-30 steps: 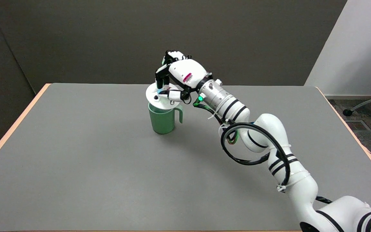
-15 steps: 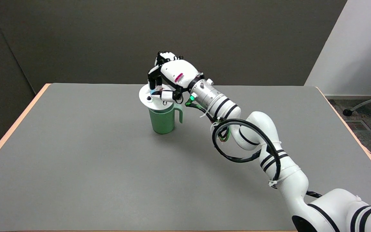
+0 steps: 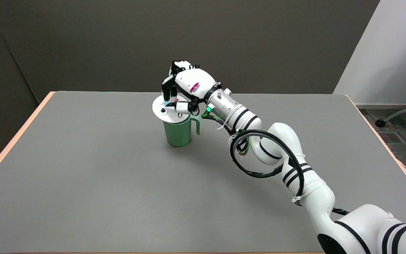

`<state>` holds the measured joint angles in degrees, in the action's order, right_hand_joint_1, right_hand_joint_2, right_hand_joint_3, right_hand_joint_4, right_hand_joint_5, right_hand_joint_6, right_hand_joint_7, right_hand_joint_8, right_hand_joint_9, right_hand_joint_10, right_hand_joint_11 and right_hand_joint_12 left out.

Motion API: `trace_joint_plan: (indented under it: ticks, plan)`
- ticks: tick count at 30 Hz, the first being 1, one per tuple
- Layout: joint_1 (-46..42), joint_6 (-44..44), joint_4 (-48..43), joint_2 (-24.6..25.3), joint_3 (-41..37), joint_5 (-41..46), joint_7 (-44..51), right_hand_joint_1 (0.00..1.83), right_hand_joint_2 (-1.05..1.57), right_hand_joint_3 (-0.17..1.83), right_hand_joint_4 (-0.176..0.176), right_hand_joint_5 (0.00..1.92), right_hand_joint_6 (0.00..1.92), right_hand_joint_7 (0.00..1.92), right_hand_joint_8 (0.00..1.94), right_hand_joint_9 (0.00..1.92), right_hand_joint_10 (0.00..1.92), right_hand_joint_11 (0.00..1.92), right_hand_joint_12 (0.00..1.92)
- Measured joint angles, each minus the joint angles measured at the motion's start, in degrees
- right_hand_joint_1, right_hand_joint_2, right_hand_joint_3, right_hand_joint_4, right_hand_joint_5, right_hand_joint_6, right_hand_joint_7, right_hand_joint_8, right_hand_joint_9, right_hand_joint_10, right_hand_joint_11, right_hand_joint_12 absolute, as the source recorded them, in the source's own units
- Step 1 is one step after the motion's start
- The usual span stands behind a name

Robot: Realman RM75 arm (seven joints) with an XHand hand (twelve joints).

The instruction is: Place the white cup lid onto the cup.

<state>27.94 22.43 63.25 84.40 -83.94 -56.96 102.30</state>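
Head view: grey table [image 3: 83, 169] with a pale orange edge, dark wall behind (white wall at the right). Right hand [image 3: 183, 86] pinches the white cup lid [image 3: 162, 106], which sits over the green cup [image 3: 178, 132]; whether it is seated is hidden by the fingers.

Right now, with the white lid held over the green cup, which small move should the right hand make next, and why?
Probably shift the round white plastic lid slightly right, then lower it. The right hand holds it over the green handled cup, but the lid overhangs the cup's left side and looks off-centre.
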Motion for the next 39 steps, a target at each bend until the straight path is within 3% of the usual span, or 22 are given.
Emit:
trace_joint_plan:
  ticks: [28, 39]
  plan:
    - [0.5, -0.8, -2.7, -0.3, -0.9, -0.1, 0.5, 1.21, 1.08, 0.07, 0.037, 0.95, 0.99, 1.02, 0.99, 0.0, 1.29, 0.0, 1.5]
    - [0.0, -1.2, -3.0, -0.5, -1.0, -0.1, 0.6, 1.22, 1.05, 0.12, 0.013, 0.94, 0.97, 1.06, 0.94, 0.0, 1.3, 0.0, 1.49]
